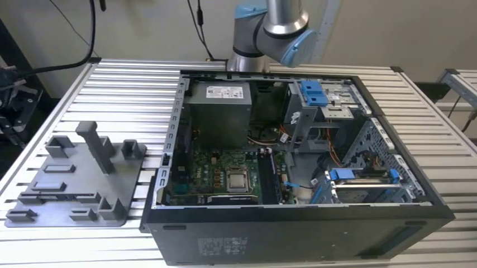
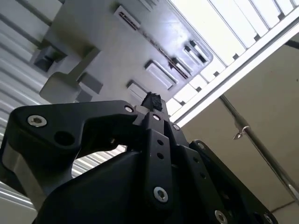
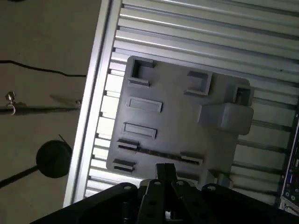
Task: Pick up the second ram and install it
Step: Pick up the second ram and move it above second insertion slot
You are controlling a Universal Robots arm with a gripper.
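The second ram is in the tray's long slot. My gripper point(image 3: 164, 170) hangs high above the grey plastic tray point(image 3: 177, 126), over its long-slot edge, with the fingertips pressed together and nothing between them. In the second wrist view the gripper point(image 2: 152, 100) tip points at the same tray point(image 2: 117, 51). In the exterior view the tray point(image 1: 75, 190) lies on the slatted table at the exterior view's left, with upright blocks and bare slots. The open computer case point(image 1: 298, 234) lies beside it, showing the green motherboard point(image 1: 216, 173).
The arm's elbow point(image 1: 272, 33) rises behind the case. Inside the case are a power supply point(image 1: 220, 111), blue-latched drive bays point(image 1: 313, 92) and cables. The table edge point(image 3: 88, 116) runs near the tray, with floor and a cable beyond. A dark stand point(image 1: 11, 95) is at the far left.
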